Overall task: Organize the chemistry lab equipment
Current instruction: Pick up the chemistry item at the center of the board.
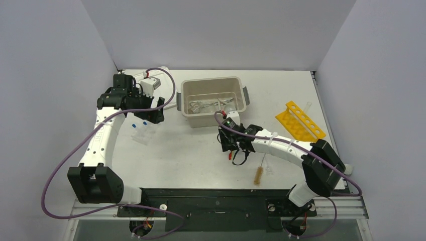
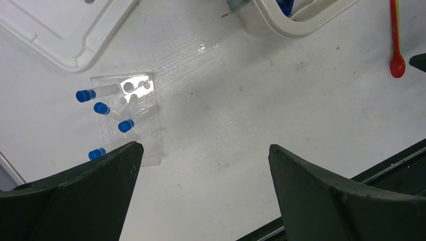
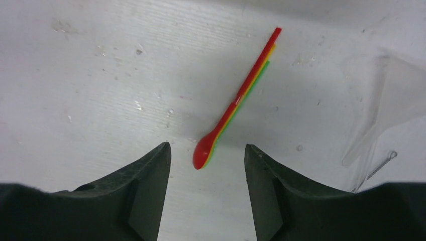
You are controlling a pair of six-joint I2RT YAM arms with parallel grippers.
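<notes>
A red, yellow and green spatula (image 3: 236,105) lies flat on the white table, also seen as a small red stick (image 1: 230,155) under the right wrist. My right gripper (image 3: 207,148) is open, and the spatula's spoon end sits between its fingertips with a gap on each side. A clear rack with several blue-capped tubes (image 2: 125,113) lies left of centre (image 1: 140,131). My left gripper (image 2: 203,150) hangs open above bare table just beside that rack, holding nothing. A brown-bristled brush (image 1: 258,174) lies near the front edge. Metal tools lie inside the beige tub (image 1: 213,118).
The tub stands at the back centre, its corner (image 2: 281,22) near the left wrist. A white lid (image 2: 60,30) lies to its left. A yellow rack (image 1: 300,120) lies at the right. A clear plastic piece (image 3: 382,95) rests right of the spatula.
</notes>
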